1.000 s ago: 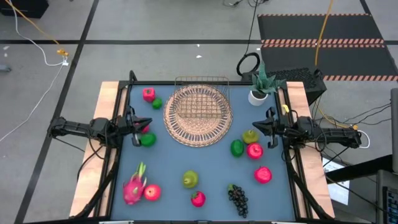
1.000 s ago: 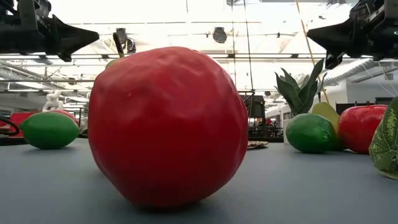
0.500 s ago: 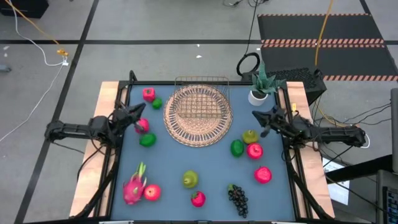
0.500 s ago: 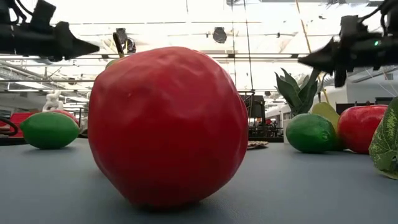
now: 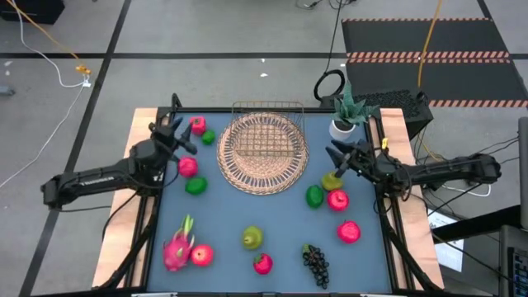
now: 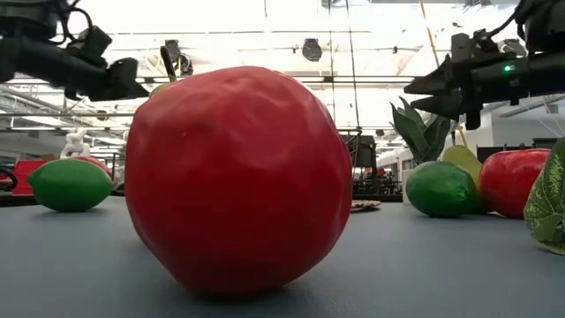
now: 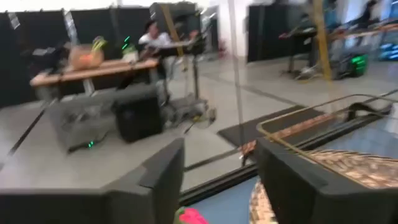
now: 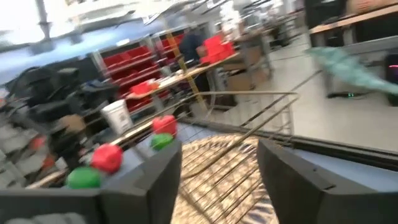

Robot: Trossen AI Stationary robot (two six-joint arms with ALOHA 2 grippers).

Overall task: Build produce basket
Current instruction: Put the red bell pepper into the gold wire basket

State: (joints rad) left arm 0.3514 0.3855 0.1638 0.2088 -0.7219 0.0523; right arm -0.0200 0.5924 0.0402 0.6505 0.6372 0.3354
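Note:
The wire basket (image 5: 266, 130) stands on a round wicker mat (image 5: 262, 153) at the table's far middle. Produce lies around it: an apple (image 5: 188, 166) and limes (image 5: 196, 185) at the left, a pear (image 5: 332, 181), lime (image 5: 314, 196) and apples (image 5: 337, 200) at the right, and a dragon fruit (image 5: 178, 247), pear (image 5: 252, 238) and grapes (image 5: 315, 264) near the front. My left gripper (image 5: 183, 136) hovers open left of the basket, above a red fruit (image 5: 197, 124). My right gripper (image 5: 334, 156) hovers open right of the mat, fingers apart in its wrist view (image 8: 217, 168).
A potted plant (image 5: 345, 115) stands at the far right corner, close behind my right gripper. In the low view a large red fruit (image 6: 238, 177) fills the front. The blue table's middle front (image 5: 280, 214) holds a pear and a small red fruit.
Both grippers have opened. My left gripper has gone toward the far edge, from above the apple to beside the far-left red fruit, and turned toward that edge. My right gripper has moved toward the far edge and leftward, nearer the mat. No fruit has moved.

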